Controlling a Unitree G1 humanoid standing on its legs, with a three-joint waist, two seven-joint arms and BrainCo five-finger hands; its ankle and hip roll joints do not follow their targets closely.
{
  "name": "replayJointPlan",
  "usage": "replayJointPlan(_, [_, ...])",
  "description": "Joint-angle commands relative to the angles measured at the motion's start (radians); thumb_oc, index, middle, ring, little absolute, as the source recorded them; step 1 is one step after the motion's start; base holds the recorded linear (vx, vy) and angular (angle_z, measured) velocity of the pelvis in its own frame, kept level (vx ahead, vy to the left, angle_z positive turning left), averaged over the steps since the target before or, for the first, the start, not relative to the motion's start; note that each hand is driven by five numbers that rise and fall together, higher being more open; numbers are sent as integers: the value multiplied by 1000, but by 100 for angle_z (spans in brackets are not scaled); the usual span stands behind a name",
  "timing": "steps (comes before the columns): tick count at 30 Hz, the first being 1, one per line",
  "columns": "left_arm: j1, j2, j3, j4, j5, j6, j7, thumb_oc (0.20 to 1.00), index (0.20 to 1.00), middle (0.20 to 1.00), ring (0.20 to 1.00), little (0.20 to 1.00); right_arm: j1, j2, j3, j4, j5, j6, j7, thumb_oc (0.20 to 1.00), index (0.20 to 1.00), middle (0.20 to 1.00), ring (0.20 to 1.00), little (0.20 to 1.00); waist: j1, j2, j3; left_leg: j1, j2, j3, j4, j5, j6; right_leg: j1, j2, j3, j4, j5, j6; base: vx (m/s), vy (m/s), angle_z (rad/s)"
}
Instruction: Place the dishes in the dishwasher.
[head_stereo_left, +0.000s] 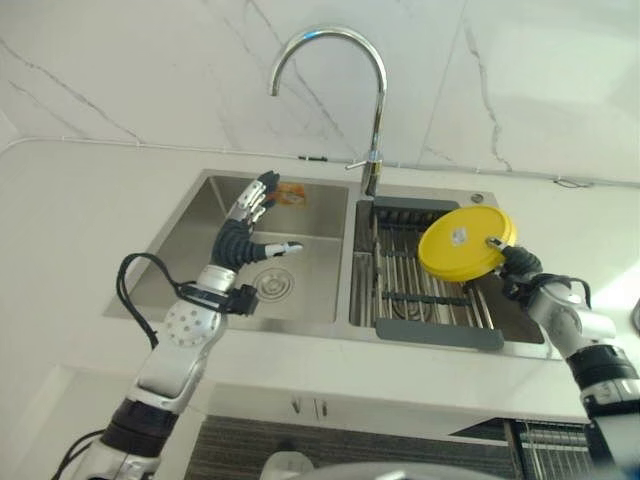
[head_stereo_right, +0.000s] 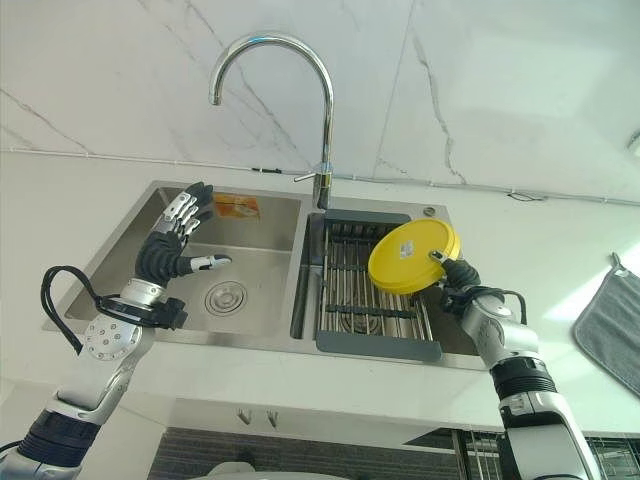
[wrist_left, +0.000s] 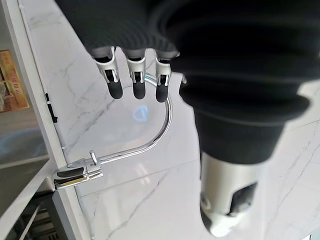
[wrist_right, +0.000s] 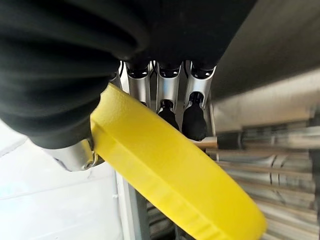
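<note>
One yellow plate (head_stereo_left: 466, 242) is in the right hand (head_stereo_right: 456, 274), pinched at its rim between the thumb in front and the fingers (wrist_right: 193, 119) behind it. The plate is lifted clear and tilted, above the drying rack (head_stereo_right: 365, 290) that sits in the right basin of the sink (head_stereo_left: 200, 300). In the right wrist view the yellow rim crosses just below the fingertips, with the rack bars beyond it.

The step in hand seems to be carrying this plate away from the sink toward the dishwasher. What looks like a wire basket (head_stereo_left: 560, 448) shows below the right forearm, under the edge of the surface (head_stereo_left: 60, 220), but I cannot say surely that it belongs to the dishwasher. To do the step well, the hand should keep the pinch firm, because a grip only at the rim lets a plate swing or slip. It should lift the plate over the front edge of the sink before it goes down, and turn it on edge for a slot.

The right arm is bent, with the wrist turned inward. The left hand (head_stereo_left: 245, 228) is raised over the left basin, fingers apart and nearly straight, holding nothing. The faucet (head_stereo_left: 340, 90) stands beyond it, well apart.
</note>
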Motion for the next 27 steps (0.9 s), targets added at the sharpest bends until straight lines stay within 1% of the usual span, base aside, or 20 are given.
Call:
replayJointPlan(1, [-87, 10, -54, 3, 4, -40, 4, 1000, 1000, 1000, 1000, 1000, -53, -38, -20, -48, 38, -121, -8, 200, 200, 200, 200, 200, 26, 12, -25, 53, -30, 18, 0, -101, 32, 42, -20, -16, 4, -56, 22, 0, 0, 0])
replayJointPlan(7, [-63, 1, -48, -3, 12, -52, -8, 1000, 1000, 1000, 1000, 1000, -23, -32, -50, -121, 6, -189, -57, 200, 200, 200, 200, 200, 16, 8, -22, 54, -23, 25, 0, -103, 31, 37, -13, -5, 4, -59, 17, 0, 0, 0])
replayJointPlan(12, [-40, -9, -40, -6, 17, -65, -22, 1000, 1000, 1000, 1000, 1000, 22, -16, -84, -223, -9, -253, -69, 200, 200, 200, 200, 200, 0, 7, -21, 60, -13, 35, 0, -104, 30, 35, -2, 11, 4, -64, 11, 9, -49, -3])
replayJointPlan(13, [-36, -12, -37, -6, 18, -65, -30, 1000, 1000, 1000, 1000, 1000, 31, -13, -90, -244, -13, -252, -65, 200, 200, 200, 200, 200, -3, 7, -22, 61, -11, 37, 0, -103, 30, 34, -1, 13, 4, -64, 10, 3, -82, -15])
replayJointPlan(15, [-17, -17, -30, -14, 31, -70, -46, 1000, 1000, 1000, 1000, 1000, 78, -3, -110, -318, -18, -272, -48, 200, 200, 200, 200, 200, -15, 8, -24, 63, -2, 47, 0, -102, 28, 29, 6, 23, 4, -67, 7, -1, -127, -16])
replayJointPlan(19, [-7, -18, -21, -21, 34, -68, -56, 1000, 1000, 1000, 1000, 1000, 105, 7, -121, -377, -28, -290, -37, 200, 200, 200, 200, 200, -28, 8, -28, 66, 9, 58, 0, -100, 25, 24, 15, 34, 4, -70, 1, -3, -125, -8])
replayJointPlan(20, [2, -22, -17, -22, 38, -71, -62, 1000, 1000, 1000, 1000, 1000, 118, 12, -129, -410, -23, -311, -43, 200, 200, 200, 200, 200, -37, 10, -29, 68, 19, 67, 0, -96, 21, 20, 20, 38, 4, -71, -3, -4, -160, -9])
replayJointPlan(23, [12, -29, -12, -28, 49, -68, -70, 1000, 1000, 1000, 1000, 1000, 136, 37, -143, -467, 3, -330, -47, 200, 200, 200, 200, 200, -51, 16, -30, 71, 37, 82, 0, -89, 13, 16, 31, 43, 4, -75, -11, -13, -192, -10])
replayJointPlan(27, [24, -33, -3, -34, 54, -65, -75, 1000, 1000, 1000, 1000, 1000, 144, 58, -153, -520, 14, -333, -41, 200, 200, 200, 200, 200, -59, 22, -32, 71, 61, 100, 0, -77, -1, 7, 47, 41, 4, -80, -22, -31, -182, -9])
